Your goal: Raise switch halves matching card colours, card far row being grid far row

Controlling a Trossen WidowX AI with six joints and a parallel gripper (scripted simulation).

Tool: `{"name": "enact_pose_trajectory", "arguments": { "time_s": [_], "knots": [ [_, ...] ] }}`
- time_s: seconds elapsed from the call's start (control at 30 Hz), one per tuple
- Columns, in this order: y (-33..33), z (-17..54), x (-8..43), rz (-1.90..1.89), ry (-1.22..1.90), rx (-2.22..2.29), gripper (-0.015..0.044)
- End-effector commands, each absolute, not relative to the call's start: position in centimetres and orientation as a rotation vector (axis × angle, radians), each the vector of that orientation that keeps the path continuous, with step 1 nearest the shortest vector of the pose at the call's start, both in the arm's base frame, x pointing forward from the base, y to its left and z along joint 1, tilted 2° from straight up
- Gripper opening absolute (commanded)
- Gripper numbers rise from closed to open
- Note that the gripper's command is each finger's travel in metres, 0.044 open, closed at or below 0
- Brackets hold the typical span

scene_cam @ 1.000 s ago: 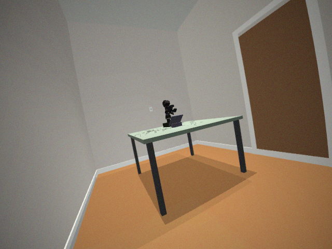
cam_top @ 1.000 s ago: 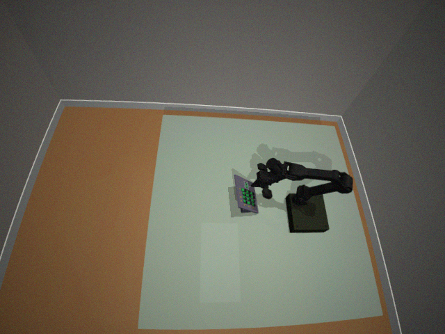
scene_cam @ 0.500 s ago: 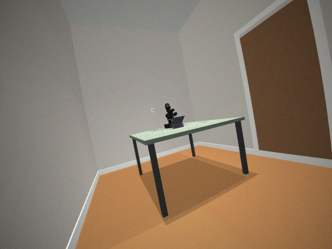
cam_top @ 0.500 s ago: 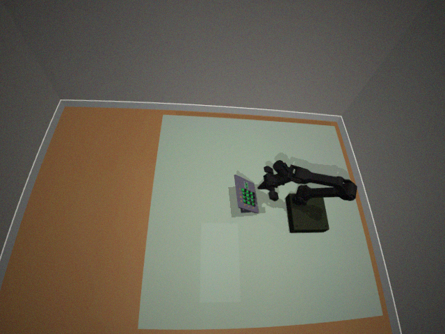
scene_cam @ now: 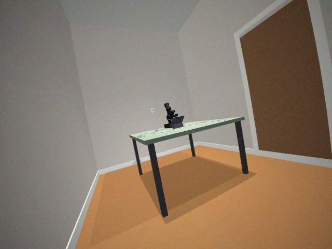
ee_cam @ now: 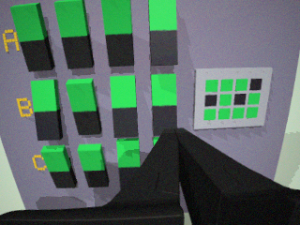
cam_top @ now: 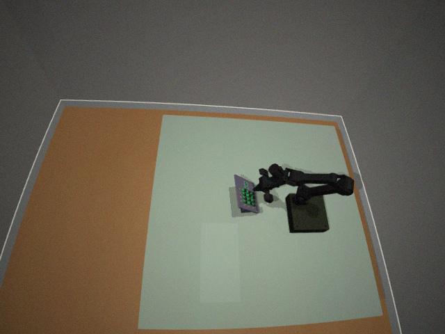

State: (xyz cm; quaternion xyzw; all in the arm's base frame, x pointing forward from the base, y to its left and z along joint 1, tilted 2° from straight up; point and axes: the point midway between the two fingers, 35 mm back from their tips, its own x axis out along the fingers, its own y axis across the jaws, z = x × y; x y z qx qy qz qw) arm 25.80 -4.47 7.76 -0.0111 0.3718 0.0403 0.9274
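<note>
The tilted purple panel (cam_top: 238, 180) (scene_cam: 178, 120) (ee_cam: 225, 33) carries switch rows A, B and C. The card (ee_cam: 199, 112) reads, far row first: green, green, green, dark; dark, green, dark, green; all green. Switches A1 (ee_cam: 29, 23), A2, A3, B2 (ee_cam: 81, 96), C1 and C2 look green-half raised. A4 (ee_cam: 162, 47), B1 (ee_cam: 45, 96), B3 (ee_cam: 123, 91) and B4 (ee_cam: 164, 89) show brighter faces and look dark-half raised. C3 (ee_cam: 128, 152) seems similar, partly covered; C4 is mostly hidden. My gripper (cam_top: 254, 189) (ee_cam: 173, 137) is shut and empty, its tips in front of B4's near edge; contact is unclear.
The panel stands on a pale green table (cam_top: 186, 161) (scene_cam: 214, 123). The arm's dark base block (cam_top: 309, 219) is on the panel's near side. A paler rectangle (cam_top: 220, 262) shows on the table surface. The arm's links reach over the table beside the panel.
</note>
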Motion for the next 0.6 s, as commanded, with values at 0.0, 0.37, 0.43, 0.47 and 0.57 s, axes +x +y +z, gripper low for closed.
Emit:
{"name": "enact_pose_trajectory", "arguments": {
  "time_s": [0.0,0.37,0.43,0.47,0.57],
  "knots": [
    [-4.3,6.9,26.1,0.083,0.774,-0.014,0.0000],
    [-4.2,6.0,27.0,0.083,0.773,-0.014,0.0000],
    [-4.2,5.9,27.1,0.084,0.773,-0.014,0.0000],
    [-4.2,5.9,27.1,0.084,0.773,-0.014,0.0000],
    [-4.2,5.9,27.1,0.084,0.773,-0.014,0.0000]
  ]
}}
